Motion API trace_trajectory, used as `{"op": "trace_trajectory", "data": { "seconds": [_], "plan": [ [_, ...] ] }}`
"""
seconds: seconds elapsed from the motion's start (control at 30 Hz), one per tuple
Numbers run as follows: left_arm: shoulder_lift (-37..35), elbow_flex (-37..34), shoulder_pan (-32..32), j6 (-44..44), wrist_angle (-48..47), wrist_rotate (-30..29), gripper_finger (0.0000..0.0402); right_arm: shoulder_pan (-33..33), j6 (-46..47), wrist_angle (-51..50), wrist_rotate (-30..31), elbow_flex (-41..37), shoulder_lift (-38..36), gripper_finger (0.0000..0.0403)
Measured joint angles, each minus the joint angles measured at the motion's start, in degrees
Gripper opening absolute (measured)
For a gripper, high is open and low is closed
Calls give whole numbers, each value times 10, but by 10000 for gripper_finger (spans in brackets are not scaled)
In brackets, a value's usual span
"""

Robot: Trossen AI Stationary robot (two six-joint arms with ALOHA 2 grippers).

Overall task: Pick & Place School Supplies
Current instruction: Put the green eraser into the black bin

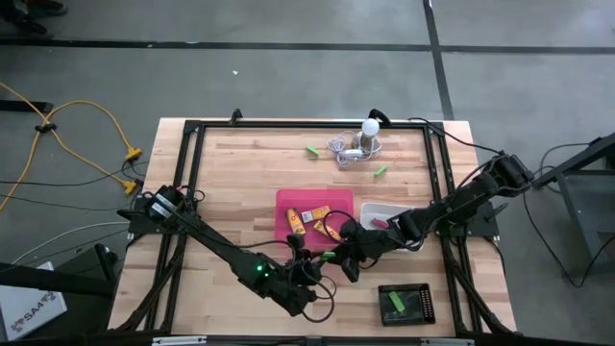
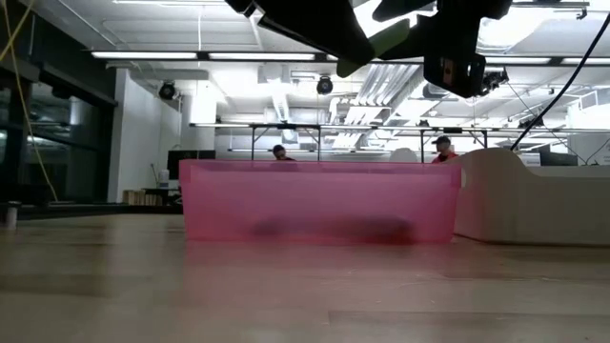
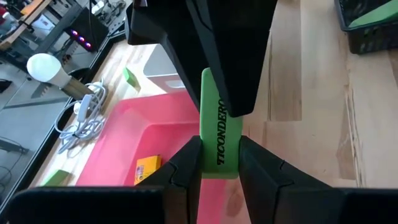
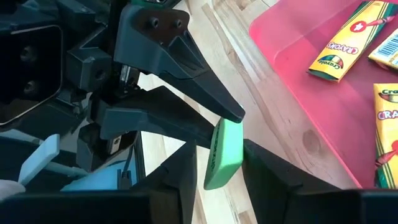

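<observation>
The job looks partly done: several yellow crayon boxes (image 1: 309, 219) already lie in the pink tray (image 1: 288, 204), while two green erasers (image 1: 313, 151) remain loose toward twelve o'clock beside the white bulb (image 1: 370, 128) and its cord. At the tray's five-o'clock corner both pincers meet on one green Ticonderoga eraser (image 3: 219, 134): the left gripper (image 3: 219, 163) clamps its end, and the right gripper (image 4: 219, 163) closes around the other end. A white tray (image 1: 396, 210) and black tray (image 1: 405, 302) crowd the handover.

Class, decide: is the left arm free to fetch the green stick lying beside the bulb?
Probably not yet: the left pincer is shut on another green stick, with the right pincer at it too, so the far stick must wait.
</observation>
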Motion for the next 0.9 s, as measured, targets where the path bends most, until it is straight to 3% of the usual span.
{"op": "trace_trajectory", "data": {
  "seconds": [0.4,0.9],
  "plan": [
    [0,0,0,-2,0,3,83,0,0,-2,0,0,0,54],
    [0,0,3,-18,0,22,96,0,-2,-2,-1,-1,0,40]
  ]
}}
